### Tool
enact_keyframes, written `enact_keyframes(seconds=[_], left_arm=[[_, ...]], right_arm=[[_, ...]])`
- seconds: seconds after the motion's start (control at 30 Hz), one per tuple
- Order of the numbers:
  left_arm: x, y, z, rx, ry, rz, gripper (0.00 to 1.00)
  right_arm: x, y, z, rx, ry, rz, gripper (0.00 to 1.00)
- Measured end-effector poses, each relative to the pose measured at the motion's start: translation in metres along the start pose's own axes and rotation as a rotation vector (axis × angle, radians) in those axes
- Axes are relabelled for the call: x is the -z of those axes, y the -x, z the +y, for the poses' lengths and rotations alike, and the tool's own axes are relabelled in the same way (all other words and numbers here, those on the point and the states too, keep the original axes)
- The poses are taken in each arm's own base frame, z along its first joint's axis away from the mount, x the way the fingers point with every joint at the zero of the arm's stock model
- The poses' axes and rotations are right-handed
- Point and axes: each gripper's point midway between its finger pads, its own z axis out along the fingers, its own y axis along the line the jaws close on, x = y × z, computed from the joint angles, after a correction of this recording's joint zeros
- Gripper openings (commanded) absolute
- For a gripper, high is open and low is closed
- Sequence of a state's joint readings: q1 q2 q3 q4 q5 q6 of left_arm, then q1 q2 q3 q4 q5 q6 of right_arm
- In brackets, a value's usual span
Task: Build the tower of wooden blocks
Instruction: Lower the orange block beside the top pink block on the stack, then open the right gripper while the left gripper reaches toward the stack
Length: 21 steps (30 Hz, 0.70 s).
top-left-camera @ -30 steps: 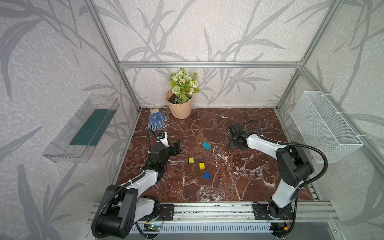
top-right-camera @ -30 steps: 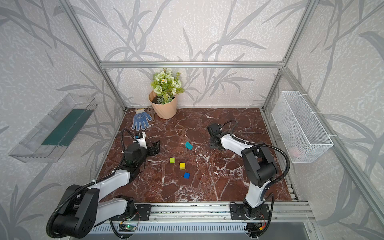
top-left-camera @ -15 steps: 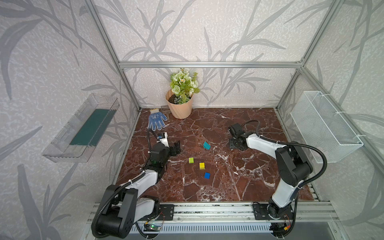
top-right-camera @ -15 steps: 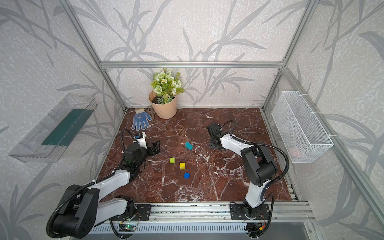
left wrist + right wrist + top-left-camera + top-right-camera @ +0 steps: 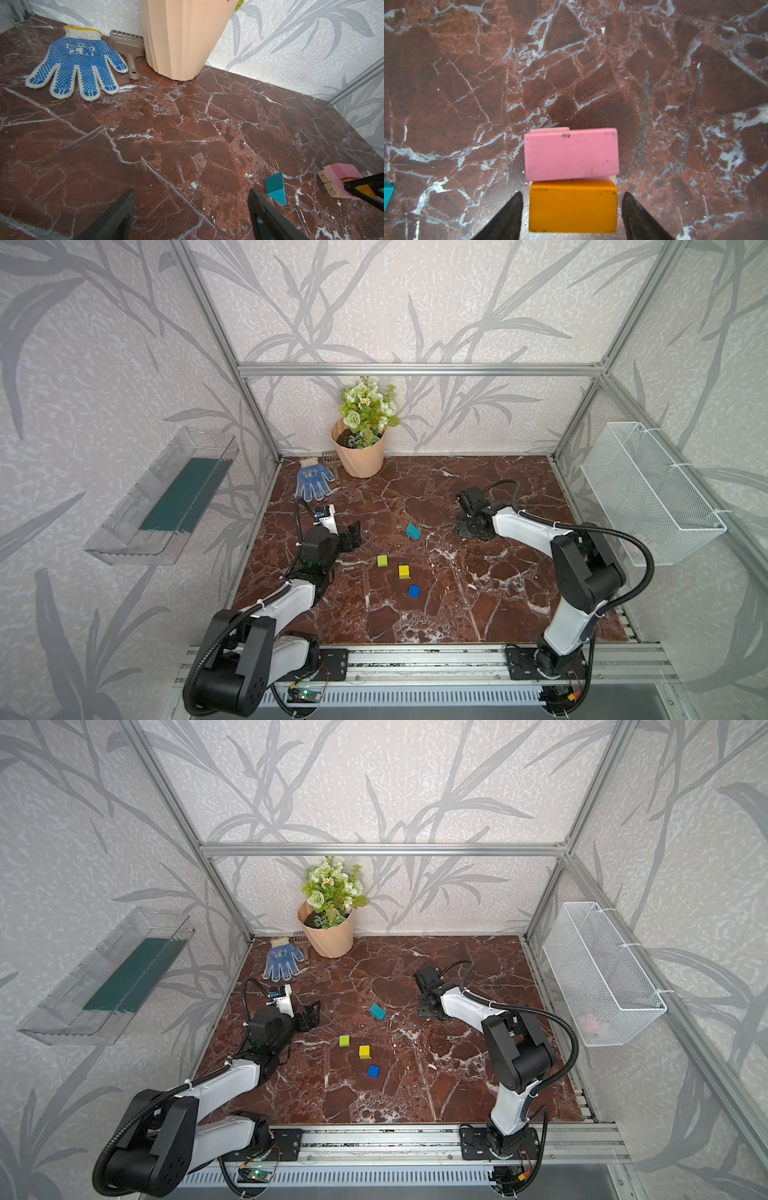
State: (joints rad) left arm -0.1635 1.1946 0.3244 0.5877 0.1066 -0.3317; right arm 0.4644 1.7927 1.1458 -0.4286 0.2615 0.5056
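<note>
Right jaws newly spread astride orange block [image 5: 573, 205]; left jaws spread; half-hidden tower base [image 5: 323, 177] seemingly wood.

The tabletop [image 5: 166, 128] is smooth, marble-patterned and slightly glossy. The pink block [image 5: 571, 153] and orange block [image 5: 573, 205] carry matt, scuffed paint. The glove [image 5: 76, 62] is knitted cloth, blue-dotted.
</note>
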Motion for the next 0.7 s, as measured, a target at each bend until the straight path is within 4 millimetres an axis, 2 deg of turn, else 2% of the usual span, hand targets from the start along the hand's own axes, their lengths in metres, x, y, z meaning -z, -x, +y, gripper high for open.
enact_keyframes(seconds=[0.23, 0.43, 0.5, 0.63, 0.7], left_arm=[[0.000, 0.000, 0.000, 0.000, 0.000, 0.000, 0.86], [0.000, 0.000, 0.000, 0.000, -0.001, 0.000, 0.88], [0.000, 0.000, -0.001, 0.000, -0.005, 0.002, 0.87], [0.003, -0.003, -0.009, -0.011, -0.020, 0.015, 0.89], [0.007, -0.006, -0.023, -0.041, -0.049, 0.029, 0.91]], right_arm=[[-0.001, -0.001, 0.000, 0.002, 0.000, 0.005, 0.74], [0.004, 0.000, 0.002, 0.007, 0.017, 0.000, 0.78], [0.013, 0.002, 0.000, 0.006, 0.025, -0.018, 0.79], [0.044, 0.005, -0.013, -0.010, 0.040, -0.096, 0.85], [0.059, 0.003, -0.022, -0.019, 0.045, -0.139, 0.84]])
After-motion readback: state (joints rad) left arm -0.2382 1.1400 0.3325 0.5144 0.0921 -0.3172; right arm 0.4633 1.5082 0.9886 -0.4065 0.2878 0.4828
